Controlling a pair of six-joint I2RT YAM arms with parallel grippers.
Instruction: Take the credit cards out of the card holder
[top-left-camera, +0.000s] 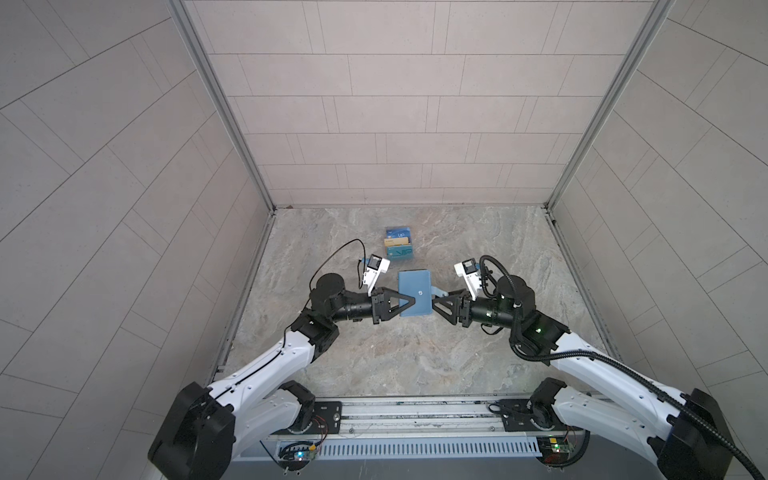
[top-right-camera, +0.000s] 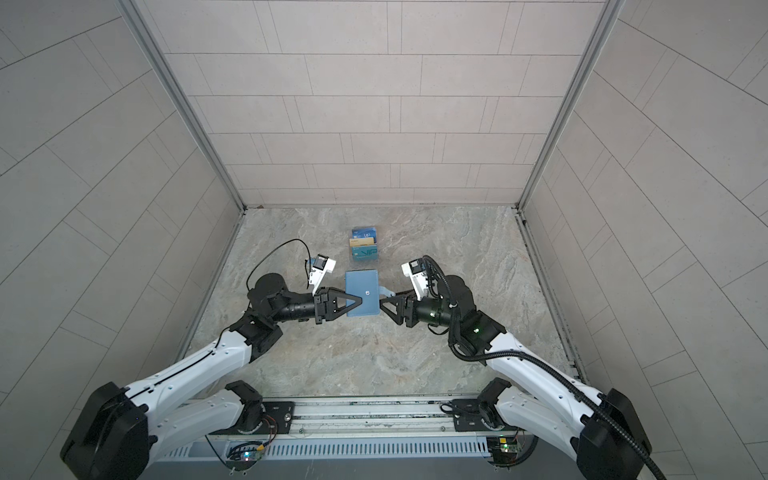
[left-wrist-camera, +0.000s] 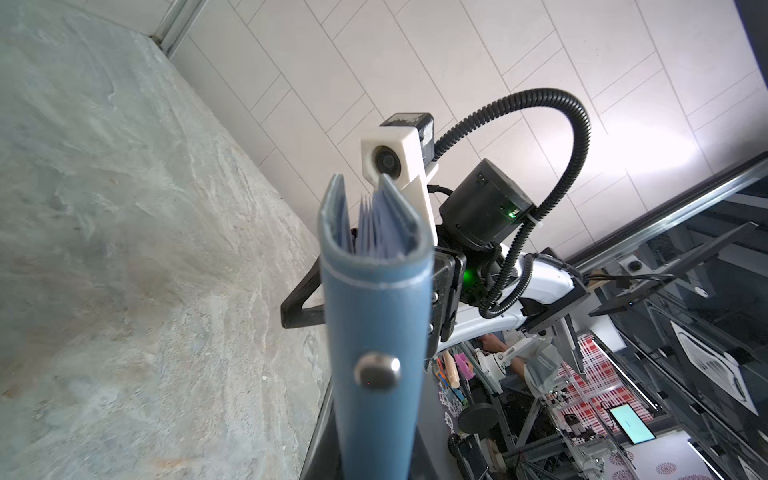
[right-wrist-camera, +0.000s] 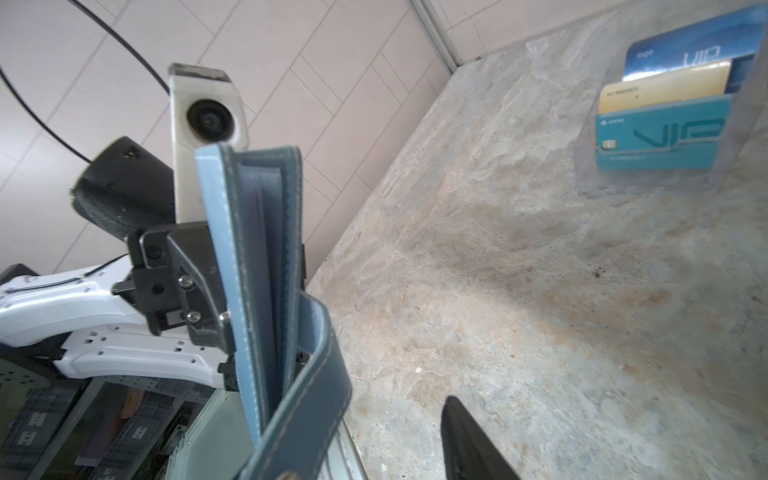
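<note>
Card holder (top-left-camera: 413, 293) held up off the marble table (top-left-camera: 374, 353), and what's in it is out of sight.
Its pale sleeves (left-wrist-camera: 374, 224) show edge-on only, so whether the credit cards sit inside can't be told, and both wrist views crop the holder. The left gripper (top-left-camera: 409, 302) is clamped on its left edge. The snap tab (right-wrist-camera: 316, 374) hangs undone off the right edge, just beside the right gripper (top-left-camera: 438, 302), whose jaws stand apart with only one finger (right-wrist-camera: 469, 440) in its wrist view. Behind the holder, a clear stand (right-wrist-camera: 648, 183) shows three cards.

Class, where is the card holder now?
Mid-table in both top views, the card holder is held by the left gripper, in front of the card stand.
</note>
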